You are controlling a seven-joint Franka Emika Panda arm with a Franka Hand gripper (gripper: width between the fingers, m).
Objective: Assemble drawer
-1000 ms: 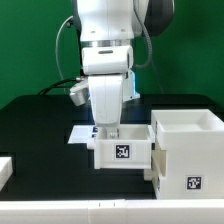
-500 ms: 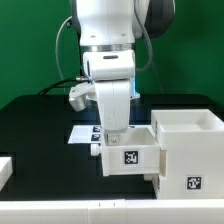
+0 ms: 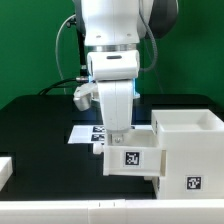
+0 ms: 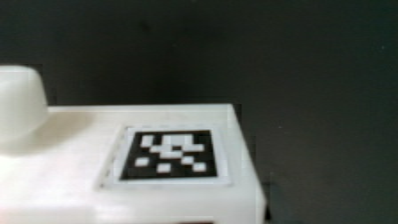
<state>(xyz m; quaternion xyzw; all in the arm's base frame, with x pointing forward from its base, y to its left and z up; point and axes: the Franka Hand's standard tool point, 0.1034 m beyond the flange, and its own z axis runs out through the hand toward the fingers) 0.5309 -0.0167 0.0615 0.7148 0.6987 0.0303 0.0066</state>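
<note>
- A green wall (image 3: 30, 40) stands at the back; before it lies a black bench (image 3: 40, 115).
- The drawer (image 3: 146, 162), a small white open-top tray with thick walls, is near the middle of the bench, a little toward the exterior view's right; its black-and-white tag (image 3: 131, 158) faces the exterior camera; whether its base rests on the bench I cannot tell.
- In the wrist view another tag (image 4: 173, 155) fills the near white face of the drawer (image 4: 89, 125), blurred but readable as a square pattern; a pale rounded shape (image 4: 18, 100) rises beside it, too soft to name.
- The tool (image 3: 118, 138) comes straight down onto the drawer's rim on the side away from the tag; its fingers stand narrow and clamp that wall, so it holds the drawer.
- The white arm (image 3: 110, 60) stands upright above the tool.
- The larger box (image 3: 190, 150), white, taller and with its own tag, stands just beside the drawer on the exterior view's right; the two look to be touching.
- The marker board (image 3: 84, 133) lies flat behind the drawer, partly hidden by the tool.
- A white piece (image 3: 4, 168) shows at the exterior view's left edge, cut off by the frame.
</note>
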